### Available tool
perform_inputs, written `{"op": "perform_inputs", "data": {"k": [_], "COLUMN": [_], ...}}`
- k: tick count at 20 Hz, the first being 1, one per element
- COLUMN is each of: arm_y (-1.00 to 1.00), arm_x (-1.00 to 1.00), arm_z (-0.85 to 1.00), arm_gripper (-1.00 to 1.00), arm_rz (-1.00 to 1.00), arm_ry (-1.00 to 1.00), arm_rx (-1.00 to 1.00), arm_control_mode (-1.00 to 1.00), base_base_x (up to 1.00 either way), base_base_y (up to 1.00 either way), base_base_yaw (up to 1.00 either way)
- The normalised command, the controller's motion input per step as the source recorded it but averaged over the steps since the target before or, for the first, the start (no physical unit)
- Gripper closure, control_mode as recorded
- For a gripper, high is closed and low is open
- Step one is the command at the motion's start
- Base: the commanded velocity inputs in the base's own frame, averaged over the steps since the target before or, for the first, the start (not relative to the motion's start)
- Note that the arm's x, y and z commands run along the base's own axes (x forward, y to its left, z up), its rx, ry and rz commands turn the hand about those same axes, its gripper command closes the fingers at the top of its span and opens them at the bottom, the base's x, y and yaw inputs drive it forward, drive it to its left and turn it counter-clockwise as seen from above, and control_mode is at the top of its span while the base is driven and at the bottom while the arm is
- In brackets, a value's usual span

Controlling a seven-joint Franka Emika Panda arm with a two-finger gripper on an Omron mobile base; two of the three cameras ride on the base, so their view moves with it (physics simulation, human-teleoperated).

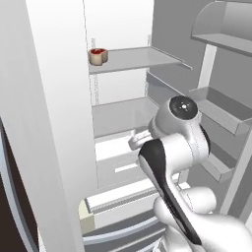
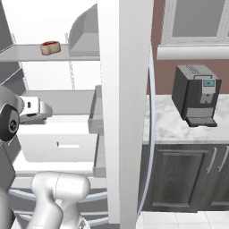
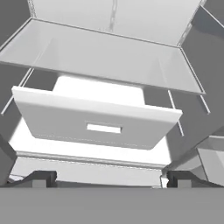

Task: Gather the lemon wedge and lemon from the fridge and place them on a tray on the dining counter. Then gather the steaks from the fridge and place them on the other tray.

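Steak: the one task item I can find is a small red, tan-edged piece point(image 1: 98, 55) on the upper fridge shelf point(image 1: 138, 59), near its middle. I read it as steak but can't be sure at this size.
Fridge: open in front of me, with shelves, door bins point(image 1: 221, 106) on the right, and a white drawer point(image 3: 96, 122) pulled partly out below the middle shelf.
Lemon and wedge: I see neither on the shelves; they may lie hidden in the drawer, I can't tell.
Arm: I have it reaching into the fridge at mid height, well below the steak.
Gripper: the gripper point(image 3: 109, 178) has its jaws spread wide and empty, pointing at the drawer front.
Handling: I judge the steak soft, limp, possibly slick. I'd pinch it across its thick middle, squeezing gently.
View differences: the base views show the steak shelf; the right base view also shows a coffee machine point(image 2: 197, 96) on the marble counter point(image 2: 179, 125); the hand view shows the drawer's slot handle point(image 3: 103, 128) face on.
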Motion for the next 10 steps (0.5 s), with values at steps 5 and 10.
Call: {"op": "perform_inputs", "data": {"k": [5, 10], "arm_y": [0.21, 0.13], "arm_x": [0.40, 0.26], "arm_z": [0.75, 0.56], "arm_gripper": [-1.00, -1.00], "arm_rz": [0.02, 0.01], "arm_ry": [-0.11, -0.08], "arm_rx": [0.00, 0.00], "arm_control_mode": [-1.00, -1.00], "base_base_x": [0.00, 0.00], "base_base_y": [0.00, 0.00], "base_base_yaw": [0.00, 0.00]}}
